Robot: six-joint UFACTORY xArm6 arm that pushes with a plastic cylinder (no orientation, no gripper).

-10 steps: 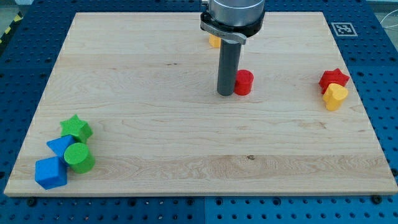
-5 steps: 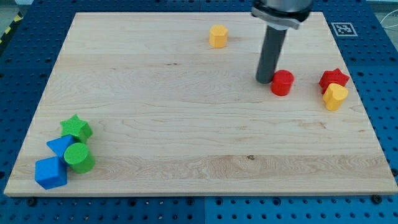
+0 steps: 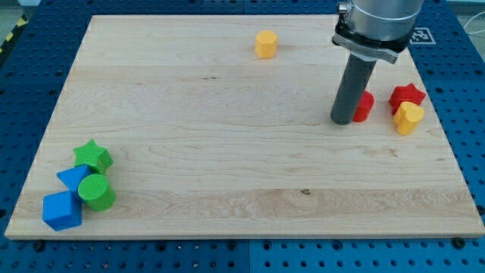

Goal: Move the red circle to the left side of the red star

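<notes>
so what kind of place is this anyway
Probably a robotics lab bench set up for block-pushing trials. A wooden board lies on a blue perforated table, a printed marker tag sits at the board's corner, and my tip rests against the red circle.

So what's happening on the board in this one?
My tip is pressed against the view's left side of the red circle, which sits just left of the red star, a small gap between them. The yellow heart touches the star from below. A yellow block lies near the view's top, and the green and blue blocks cluster at the bottom left.
</notes>
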